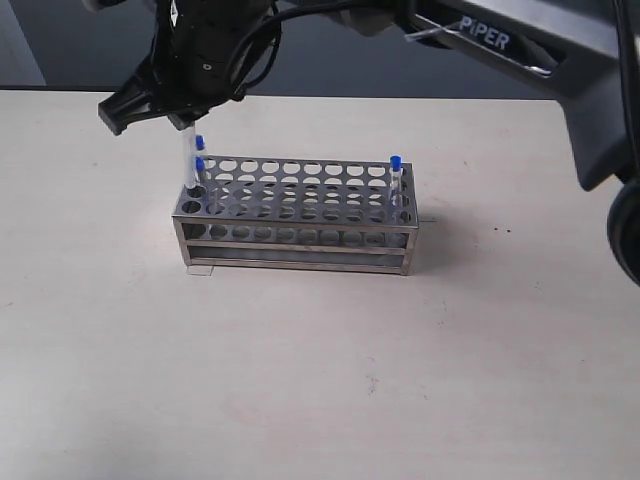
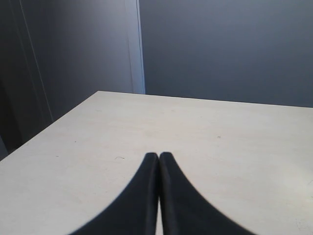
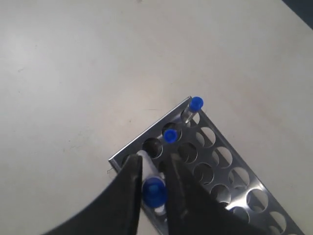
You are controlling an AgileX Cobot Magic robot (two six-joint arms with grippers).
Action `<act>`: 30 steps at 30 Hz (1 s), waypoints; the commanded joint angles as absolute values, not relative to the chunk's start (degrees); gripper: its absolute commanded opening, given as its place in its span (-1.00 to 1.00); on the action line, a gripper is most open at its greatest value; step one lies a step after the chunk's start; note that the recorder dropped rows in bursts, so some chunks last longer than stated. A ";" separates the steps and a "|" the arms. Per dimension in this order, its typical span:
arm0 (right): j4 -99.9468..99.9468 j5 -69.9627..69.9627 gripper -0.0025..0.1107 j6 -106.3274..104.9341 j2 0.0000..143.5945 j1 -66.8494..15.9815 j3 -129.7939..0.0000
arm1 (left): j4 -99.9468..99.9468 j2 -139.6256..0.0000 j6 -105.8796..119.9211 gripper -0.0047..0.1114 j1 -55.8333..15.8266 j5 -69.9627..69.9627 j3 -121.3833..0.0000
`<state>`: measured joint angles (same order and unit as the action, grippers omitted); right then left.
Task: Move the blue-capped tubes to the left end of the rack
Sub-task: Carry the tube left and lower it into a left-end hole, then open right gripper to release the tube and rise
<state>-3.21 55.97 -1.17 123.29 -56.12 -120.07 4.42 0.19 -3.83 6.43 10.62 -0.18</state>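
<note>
Since the nine-o'clock end of the rack (image 1: pixel 290 235) is its goal, the right gripper (image 3: pixel 151 162) pinches one blue-capped tube (image 3: pixel 154 192) upright over a hole (image 3: pixel 151 146) there, while the left gripper (image 2: pixel 159 155) idles pressed together.

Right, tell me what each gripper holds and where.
Right gripper pinches a blue-capped tube at its capped top end; left gripper is shut, holding nothing.

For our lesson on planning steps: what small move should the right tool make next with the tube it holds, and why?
Probably lower it straight down: the right tool is shut on a blue-capped tube whose lower end is at the left-end corner of the rack, beside two tubes already seated.
</note>
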 commanded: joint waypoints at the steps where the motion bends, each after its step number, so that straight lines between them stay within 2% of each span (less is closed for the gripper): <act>1: -3.55 52.03 -0.97 -2.72 124.69 -55.98 -119.99 | 4.11 0.00 -3.94 -0.91 6.09 10.23 0.00; 22: -6.34 50.91 -0.97 -2.72 130.48 -55.98 -119.99 | 4.11 0.00 -3.94 -0.91 6.09 10.23 0.00; 30: -11.79 46.71 -0.97 7.43 131.05 -55.98 -119.99 | 4.11 0.00 -3.94 -0.91 6.09 10.23 0.00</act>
<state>-7.98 48.66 3.82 131.12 -56.12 -120.07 4.42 0.19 -3.83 6.43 10.62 -0.18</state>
